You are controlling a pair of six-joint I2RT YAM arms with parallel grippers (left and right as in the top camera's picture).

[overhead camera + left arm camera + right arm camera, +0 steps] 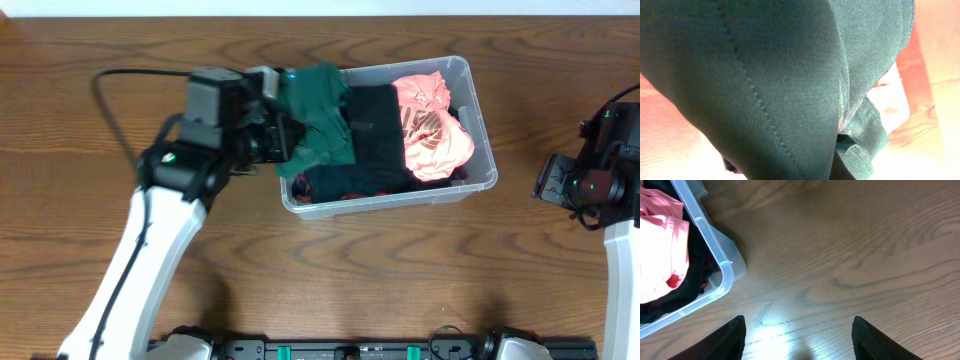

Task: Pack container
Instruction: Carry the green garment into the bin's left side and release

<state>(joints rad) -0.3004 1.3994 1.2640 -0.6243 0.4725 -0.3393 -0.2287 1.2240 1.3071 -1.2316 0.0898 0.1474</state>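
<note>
The clear plastic container [478, 110] stands at the back centre of the table and holds a black garment [375, 130] and a pink garment [432, 130]. A dark green garment [322, 108] hangs over its left end. My left gripper [288, 140] is at the container's left rim, shut on the green garment. That cloth [765, 85] fills the left wrist view and hides the fingers. My right gripper [548, 180] is open and empty over bare table, right of the container. Its fingertips [797, 325] are apart, with the container's corner [715, 245] at the upper left.
The wooden table [380, 270] runs in front of and beside the container. A black cable [120, 80] loops at the back left behind my left arm. A black rail [350, 348] runs along the front edge.
</note>
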